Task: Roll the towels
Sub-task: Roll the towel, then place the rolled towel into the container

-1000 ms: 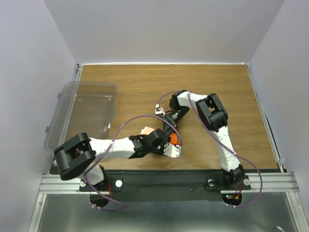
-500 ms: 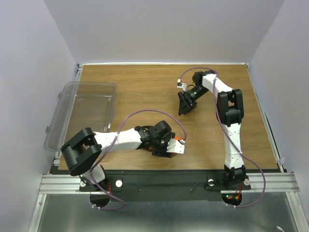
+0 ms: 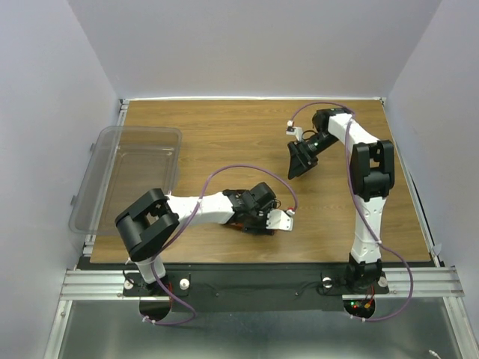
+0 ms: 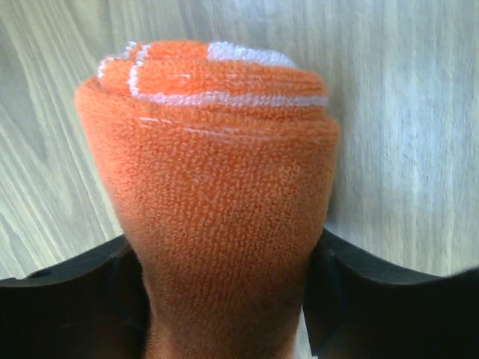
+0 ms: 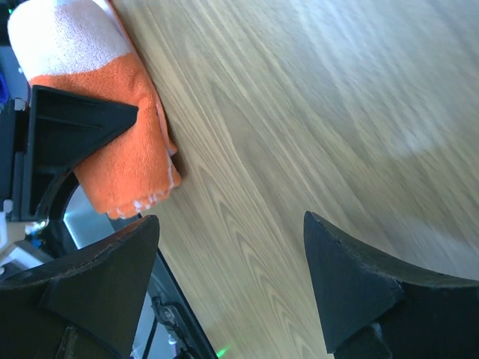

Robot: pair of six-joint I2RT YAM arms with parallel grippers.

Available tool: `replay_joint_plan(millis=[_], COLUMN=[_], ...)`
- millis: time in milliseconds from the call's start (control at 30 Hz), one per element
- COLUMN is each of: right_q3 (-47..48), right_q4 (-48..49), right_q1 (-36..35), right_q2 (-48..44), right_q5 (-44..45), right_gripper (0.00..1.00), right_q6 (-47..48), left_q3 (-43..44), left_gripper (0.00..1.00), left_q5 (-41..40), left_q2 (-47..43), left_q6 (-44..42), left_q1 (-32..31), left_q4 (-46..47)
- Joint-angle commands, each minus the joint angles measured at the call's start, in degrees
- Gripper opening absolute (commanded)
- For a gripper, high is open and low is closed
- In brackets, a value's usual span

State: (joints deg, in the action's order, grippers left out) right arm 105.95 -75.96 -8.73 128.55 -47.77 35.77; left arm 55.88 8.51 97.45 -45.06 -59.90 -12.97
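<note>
The orange towel [image 4: 217, 187] is rolled into a tight cylinder with white edging at its end. It lies on the wooden table near the front edge. My left gripper [image 4: 224, 299] is shut on the roll, with a black finger on each side. In the top view the left gripper [image 3: 260, 217] covers nearly all of the towel. My right gripper [image 3: 299, 161] is open and empty, held above the table at the back right, well apart from the roll. The right wrist view shows the towel [image 5: 112, 149] from a distance, clamped by the left gripper's finger [image 5: 67, 134].
A clear plastic tub [image 3: 138, 131] stands along the left edge of the table. The table's front edge and the black mounting rail [image 3: 262, 280] lie just in front of the roll. Purple cables loop over both arms.
My right gripper has let go near the towel and swung away to the back right, open. My left gripper has shifted slightly right with the roll held in it.
</note>
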Motion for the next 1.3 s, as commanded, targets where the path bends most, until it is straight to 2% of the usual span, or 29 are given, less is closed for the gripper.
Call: replay_joint_plan(millis=[0,67,100,167,200,233,333,533,567,600,633,833,867,933,967,1000,1067,1100,1267], right_q3=[0.13,0.31,0.66,0.83,1.01,1.45,2.32,2.16,2.07,1.72,1.63,1.89,1.89,1.89,1.72,1.63,1.19,0.93,-0.13], right_q4=[-0.24,-0.24,-0.41,-0.59,-0.68,-0.85,-1.29,-2.00,-2.08,-2.00,-2.00,-2.08,-2.00,-2.00,-2.00,-2.00,-1.91,-1.91,-1.91], right_q1=[1.96,2.84,3.19,4.25,4.60,5.30,6.35,6.89,6.89,6.97,6.97,6.97,6.97,6.89,6.97,6.97,6.89,6.97,6.97], right_q2=[-3.66,-3.92,-4.18,-4.54,-4.89,-5.06,-5.50,-6.56,-7.08,-7.26,-7.61,-7.26,-7.18,-7.00,-6.91,-6.91,-6.91,-7.08,-7.17], right_q5=[0.48,0.48,0.66,0.57,0.57,0.66,0.22,-0.13,-0.05,-0.04,-0.04,-0.48,-0.66,-0.83,-0.75,-0.75,-0.75,-0.75,-0.57], right_gripper=[0.82,0.82,0.82,0.82,0.83,0.83,0.83,0.84,0.85,0.98,1.00,1.00,1.00,1.00,1.00,1.00,1.00,1.00,1.00], right_q6=[1.41,1.41,1.41,1.58,1.67,1.76,1.85,2.02,2.11,2.11,2.20,1.59,1.41,1.23,1.23,1.15,1.06,1.06,0.71], left_q3=[-3.50,-2.71,-2.53,-1.39,-0.69,1.06,4.84,13.72,15.82,17.06,19.68,26.91,27.52,26.14,26.12,23.86,20.08,19.19,13.83], left_gripper=[0.53,0.38,0.23,0.12,0.03,0.00,0.00,0.00,0.00,0.00,0.00,0.00,0.00,0.00,0.00,0.00,0.00,0.00,0.00], left_q5=[0.37,0.89,0.98,0.72,0.37,0.02,-0.52,-2.80,-2.80,-2.97,-2.89,1.31,2.64,5.97,6.86,8.61,10.64,11.78,19.25], left_q2=[6.79,6.44,5.31,3.37,1.19,0.03,-3.49,-10.43,-11.22,-12.36,-12.81,-15.44,-15.71,-17.02,-17.55,-18.77,-19.84,-20.45,-21.34], left_q6=[3.39,3.31,3.40,2.26,1.91,0.42,-1.87,-12.05,-13.20,-15.48,-16.37,-27.59,-29.28,-35.14,-37.27,-39.82,-45.17,-46.77,-52.58], left_q1=[0.04,0.74,1.27,2.76,3.47,4.26,9.52,19.98,21.48,22.80,25.77,36.50,40.44,46.76,46.80,50.81,54.96,58.54,67.79], left_q4=[-9.80,-9.97,-10.32,-11.19,-12.68,-13.47,-17.86,-23.50,-23.94,-25.07,-25.52,-27.63,-27.55,-26.50,-25.88,-24.22,-22.54,-22.27,-20.08])
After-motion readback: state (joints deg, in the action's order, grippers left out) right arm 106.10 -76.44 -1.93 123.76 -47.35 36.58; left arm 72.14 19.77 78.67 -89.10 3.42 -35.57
